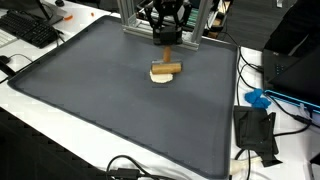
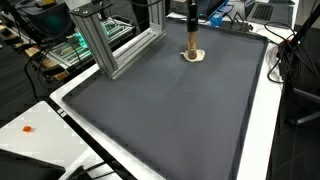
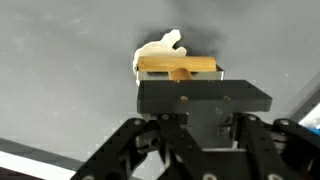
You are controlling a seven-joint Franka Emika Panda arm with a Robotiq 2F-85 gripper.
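My gripper point(image 1: 165, 30) hangs over the far middle of the dark mat point(image 1: 90, 100), shut on the upright handle of a T-shaped wooden tool point(image 1: 167, 68). The tool's crossbar rests on a cream lump point(image 1: 162, 77) lying on the mat. In an exterior view the handle point(image 2: 191, 42) runs straight down from the gripper point(image 2: 190, 22) to the lump point(image 2: 192, 57). In the wrist view the crossbar point(image 3: 178, 65) lies across the cream lump point(image 3: 158, 50). A black block on the gripper point(image 3: 200, 97) hides the fingertips and the grip.
An aluminium frame point(image 2: 110, 40) stands at the mat's edge close behind the gripper. A keyboard point(image 1: 30, 28) lies off one corner. A blue object point(image 1: 258, 98), a black box point(image 1: 255, 130) and cables point(image 1: 130, 170) lie on the white table round the mat.
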